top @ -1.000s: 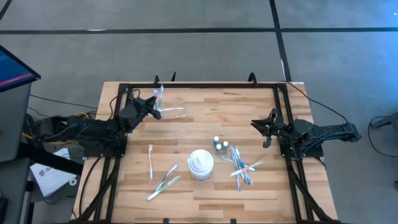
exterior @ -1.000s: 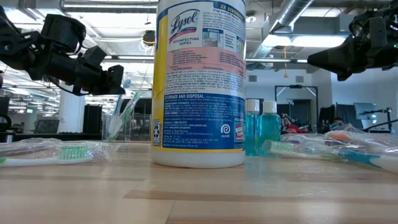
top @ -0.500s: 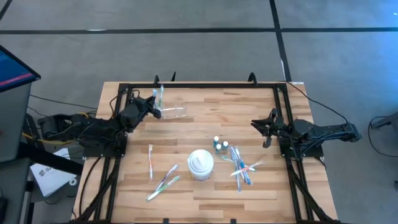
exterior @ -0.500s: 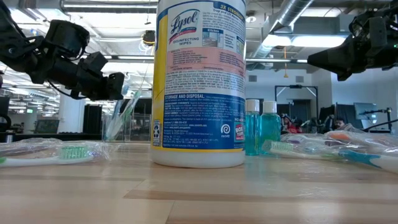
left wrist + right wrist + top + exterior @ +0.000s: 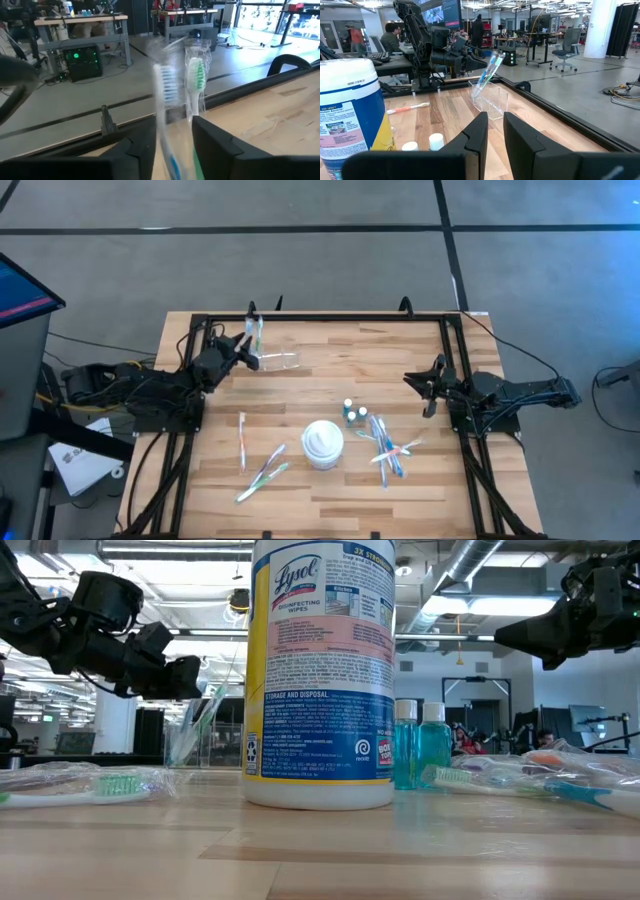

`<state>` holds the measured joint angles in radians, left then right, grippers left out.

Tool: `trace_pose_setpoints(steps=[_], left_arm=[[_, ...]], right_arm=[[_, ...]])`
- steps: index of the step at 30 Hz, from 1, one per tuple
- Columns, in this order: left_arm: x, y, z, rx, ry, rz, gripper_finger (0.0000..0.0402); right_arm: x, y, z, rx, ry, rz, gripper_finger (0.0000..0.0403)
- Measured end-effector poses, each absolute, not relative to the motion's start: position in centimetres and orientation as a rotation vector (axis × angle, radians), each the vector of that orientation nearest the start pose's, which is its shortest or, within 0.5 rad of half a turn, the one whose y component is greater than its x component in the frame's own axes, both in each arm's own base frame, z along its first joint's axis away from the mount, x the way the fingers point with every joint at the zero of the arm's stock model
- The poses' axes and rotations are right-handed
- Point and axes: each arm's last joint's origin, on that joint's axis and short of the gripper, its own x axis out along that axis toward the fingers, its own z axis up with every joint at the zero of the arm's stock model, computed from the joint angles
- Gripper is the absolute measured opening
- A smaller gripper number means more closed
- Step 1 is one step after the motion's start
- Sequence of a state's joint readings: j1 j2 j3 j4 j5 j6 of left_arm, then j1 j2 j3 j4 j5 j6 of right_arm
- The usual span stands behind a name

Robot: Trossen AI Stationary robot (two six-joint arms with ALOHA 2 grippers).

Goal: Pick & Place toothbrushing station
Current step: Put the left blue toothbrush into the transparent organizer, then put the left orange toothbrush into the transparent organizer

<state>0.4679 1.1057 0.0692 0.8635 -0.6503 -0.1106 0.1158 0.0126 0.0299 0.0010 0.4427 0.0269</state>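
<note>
At the table's far left a clear cup (image 5: 256, 332) stands upright with a blue toothbrush (image 5: 165, 95) and a green toothbrush (image 5: 196, 75) upright in it. A second clear cup (image 5: 281, 361) sits just beside it. My left gripper (image 5: 173, 125) is open at the first cup, one finger on either side of the two brush handles. The blue brush shows blurred. My right gripper (image 5: 426, 390) hangs above the table's right side, a narrow gap between its fingers and nothing in it. More toothbrushes (image 5: 388, 445) lie on the table at the right, and others (image 5: 262, 470) at the near left.
A white wipes tub (image 5: 323, 443) stands in the middle near the front, with small white-capped blue bottles (image 5: 350, 412) just behind it. A pink toothbrush (image 5: 242, 438) lies left of the tub. A black frame (image 5: 330, 318) runs along the table's edges. People sit at desks beyond the table.
My left gripper has sunk a little toward the cup at the far left and has opened, letting go of the blue toothbrush, which now stands in the cup beside the green one.
</note>
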Motion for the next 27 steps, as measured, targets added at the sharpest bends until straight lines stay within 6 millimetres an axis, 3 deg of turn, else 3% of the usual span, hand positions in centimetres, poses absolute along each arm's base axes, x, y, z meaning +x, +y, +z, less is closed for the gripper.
trace_pose_setpoints(steps=[13, 20, 27], left_arm=[[14.3, 8.4, 15.2, -0.05, 0.084, 1.107, 0.0199], [14.4, 6.4, 16.6, 0.029, 0.044, 1.034, 0.0202], [14.5, 3.8, 16.7, 0.047, 0.074, 0.939, 0.0194]], right_arm=[[9.5, -0.1, 17.3, 0.032, -0.022, -0.327, 0.0054], [9.5, -0.1, 17.3, 0.032, -0.022, -0.327, 0.0054], [9.5, -0.1, 17.3, 0.032, -0.022, -0.327, 0.0054]])
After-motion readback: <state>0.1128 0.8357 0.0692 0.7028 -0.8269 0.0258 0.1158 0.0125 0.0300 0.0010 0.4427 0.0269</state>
